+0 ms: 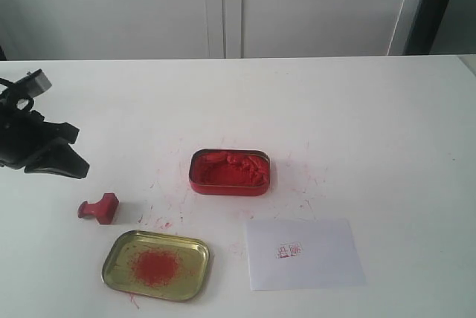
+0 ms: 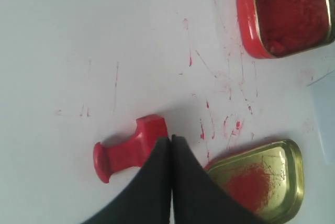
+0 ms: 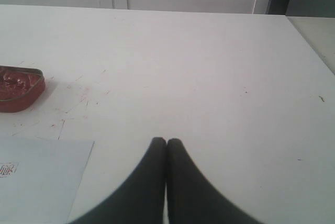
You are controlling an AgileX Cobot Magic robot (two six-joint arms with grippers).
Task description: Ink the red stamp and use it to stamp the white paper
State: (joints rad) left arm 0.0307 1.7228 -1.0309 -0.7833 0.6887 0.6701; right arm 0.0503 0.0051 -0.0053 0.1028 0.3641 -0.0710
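Spreading across every view, the white table (image 1: 357, 110) is flecked with red ink streaks around its middle. On it, toward the near right in the exterior view, lies the white paper (image 1: 305, 253), flat, with a corner also showing in the right wrist view. Left of the paper sits the gold tin lid (image 1: 190, 252), its inside smeared with red. Beyond both, near the table's middle, stands the open red tin (image 1: 228, 186), filled with red ink paste.

The left gripper (image 1: 78, 169) hangs over the table's left edge, its jaws clenched together with nothing between them. The right gripper (image 3: 166, 141) shows only in its own wrist view, likewise pressed shut and empty above bare table.

The red stamp (image 1: 100, 208) lies tipped on its side on the table, just left of the gold lid and near the left gripper's tips, ungrasped and well apart from the paper. A small red imprint (image 1: 288, 250) marks the sheet.
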